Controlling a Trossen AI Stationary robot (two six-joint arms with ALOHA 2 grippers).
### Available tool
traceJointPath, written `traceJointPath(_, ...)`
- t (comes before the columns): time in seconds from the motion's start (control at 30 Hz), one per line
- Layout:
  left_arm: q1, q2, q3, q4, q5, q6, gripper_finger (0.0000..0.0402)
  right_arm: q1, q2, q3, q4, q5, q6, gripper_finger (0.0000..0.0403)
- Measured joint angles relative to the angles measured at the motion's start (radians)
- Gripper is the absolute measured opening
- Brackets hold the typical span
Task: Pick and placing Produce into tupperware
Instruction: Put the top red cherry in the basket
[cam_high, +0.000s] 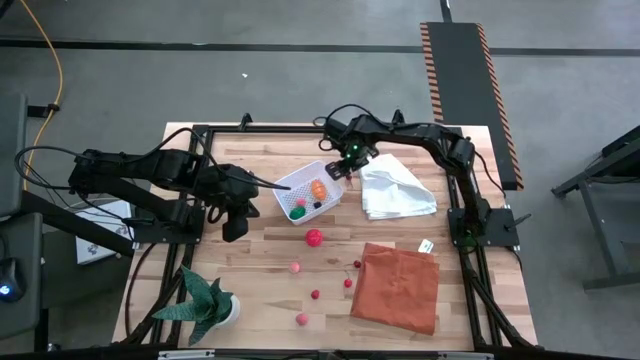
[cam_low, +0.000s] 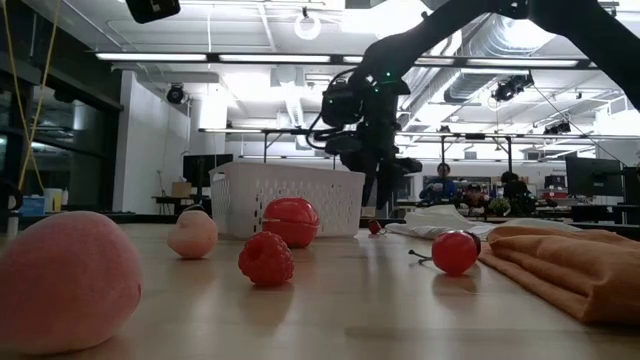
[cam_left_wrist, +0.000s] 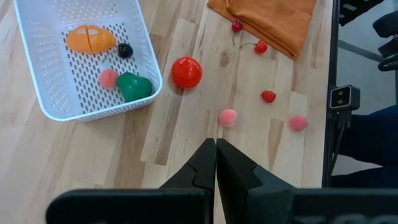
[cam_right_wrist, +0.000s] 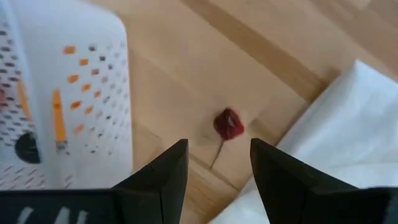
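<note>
The white perforated tupperware (cam_high: 310, 192) sits mid-table with an orange piece (cam_left_wrist: 91, 38), a green piece (cam_left_wrist: 134, 86), a pink ball and a black ball inside. My right gripper (cam_right_wrist: 219, 165) points down, open, beside the tub's far right corner, its fingers standing above and either side of a dark-red cherry (cam_right_wrist: 229, 124) that lies on the wood. My left gripper (cam_left_wrist: 216, 155) is shut with nothing in it, raised over the table left of the tub (cam_left_wrist: 87, 62). A red ball (cam_high: 314, 237) and several small red and pink produce pieces lie nearer the front edge.
A white cloth (cam_high: 395, 190) lies right of the cherry, close to my right gripper. An orange cloth (cam_high: 397, 287) lies at the front right. A green spiky potted plant (cam_high: 210, 305) stands at the front left. A black frame runs along the table's edges.
</note>
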Motion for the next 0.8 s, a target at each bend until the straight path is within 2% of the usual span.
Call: traceJointPath(0.8, 0.000, 0.000, 0.000, -0.003, 0.000, -0.007, 0.0003, 0.005, 0.067, 0.000, 0.002, -0.020, -0.001, 0.0165)
